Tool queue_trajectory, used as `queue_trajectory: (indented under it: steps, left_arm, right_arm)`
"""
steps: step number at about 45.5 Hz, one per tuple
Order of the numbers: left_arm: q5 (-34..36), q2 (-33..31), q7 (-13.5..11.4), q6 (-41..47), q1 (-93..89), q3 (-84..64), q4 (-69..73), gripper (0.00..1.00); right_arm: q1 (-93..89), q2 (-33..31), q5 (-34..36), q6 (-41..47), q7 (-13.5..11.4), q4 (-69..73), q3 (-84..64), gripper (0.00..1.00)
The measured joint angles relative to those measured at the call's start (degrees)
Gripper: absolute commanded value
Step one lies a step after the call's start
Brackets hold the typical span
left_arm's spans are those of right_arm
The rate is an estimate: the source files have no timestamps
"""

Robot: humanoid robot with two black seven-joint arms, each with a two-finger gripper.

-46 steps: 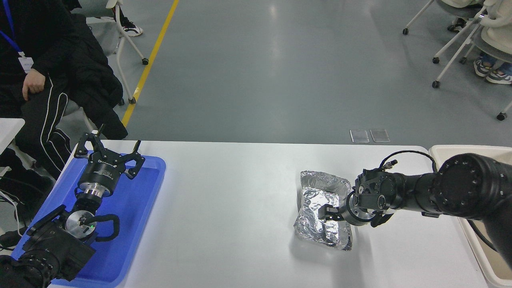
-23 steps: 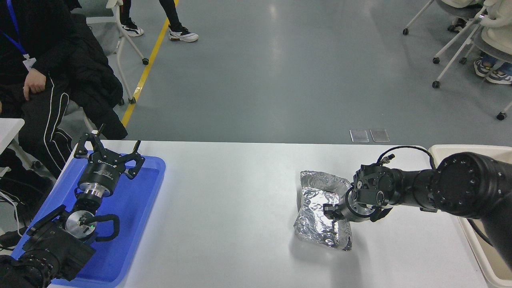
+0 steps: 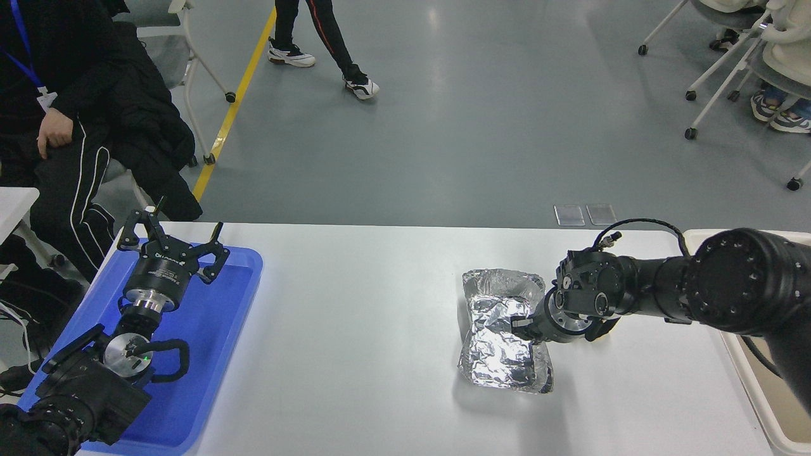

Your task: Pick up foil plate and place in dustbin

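The foil plate (image 3: 499, 345), crinkled shiny silver, lies right of the table's middle with its right side raised. My right gripper (image 3: 521, 325) reaches in from the right and is shut on the plate's right rim, the fingertips partly hidden in the foil. The dustbin (image 3: 760, 411), cream with a thick rim, stands off the table's right end, mostly hidden behind my right arm. My left gripper (image 3: 171, 235) is parked open over the blue tray at the lower left.
A shallow blue tray (image 3: 209, 354) lies at the table's left end under the left arm. A person in black (image 3: 57, 126) sits at the far left. Another person's legs (image 3: 329, 44) cross the floor beyond the table. Wheeled chairs (image 3: 728, 69) stand at the top right.
My right gripper has closed in on the plate's right rim and moved a little left and up. The plate shifted left and tilted. A person has walked into view at the top.
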Motion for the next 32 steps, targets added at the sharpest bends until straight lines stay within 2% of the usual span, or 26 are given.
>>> queue_trajectory:
  steps: [14, 32]
  left_arm:
    - [0.0, 0.0, 0.0, 0.0, 0.0, 0.0, 0.0, 1.0]
    - [0.03, 0.0, 0.0, 0.0, -0.01, 0.0, 0.0, 1.0]
  right_arm:
    - [11.62, -6.27, -2.35, -0.01, 0.04, 16.27, 0.32, 0.0]
    - [39.9, -17.53, -3.03, 3.54, 0.0, 41.32, -4.54, 0.0]
